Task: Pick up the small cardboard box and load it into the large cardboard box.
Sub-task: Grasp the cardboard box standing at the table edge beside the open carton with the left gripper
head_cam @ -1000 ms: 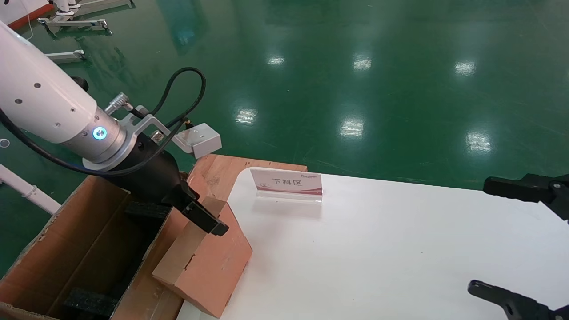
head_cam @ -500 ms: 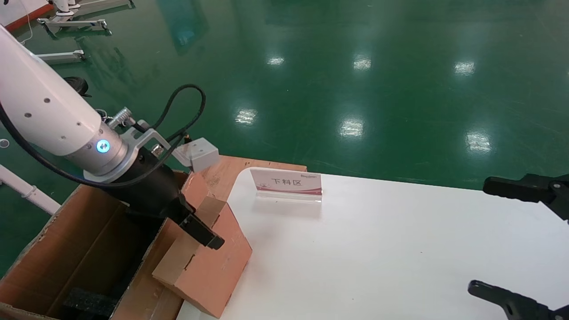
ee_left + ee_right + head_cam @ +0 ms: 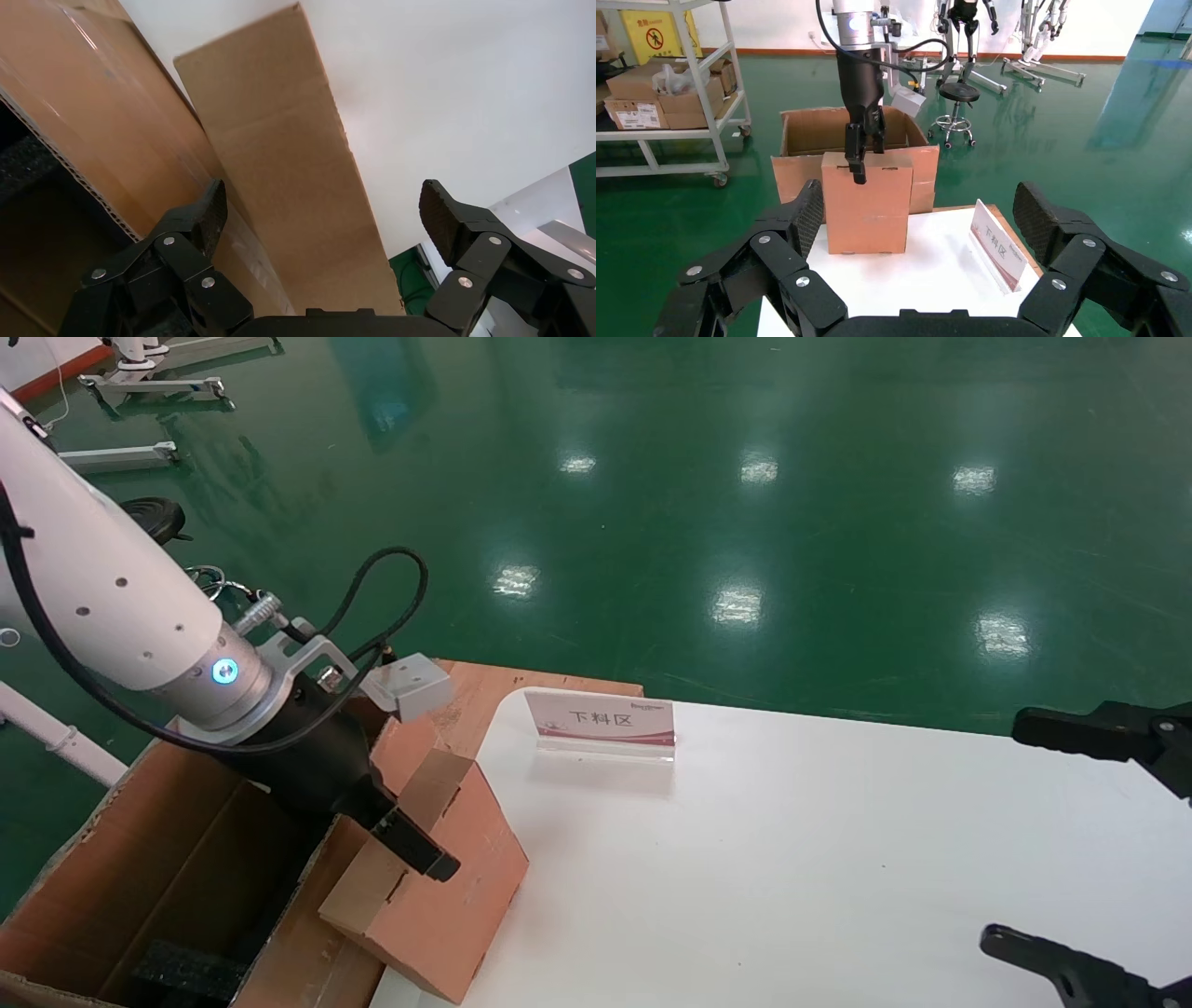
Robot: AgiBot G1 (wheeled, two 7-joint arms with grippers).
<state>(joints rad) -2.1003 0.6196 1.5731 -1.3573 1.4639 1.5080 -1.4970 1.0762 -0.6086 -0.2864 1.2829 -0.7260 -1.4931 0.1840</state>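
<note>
Straddling the small cardboard box at the white table's edge, my left gripper stands open, one finger in front of its broad side face. The large cardboard box opens just to the left; my right gripper hangs parted, well apart.

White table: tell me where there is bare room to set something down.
The white table is bare from the sign across to the right claw, and in front of the sign. It is crowded at the left edge, where the left claw is at the small box beside the large box.
</note>
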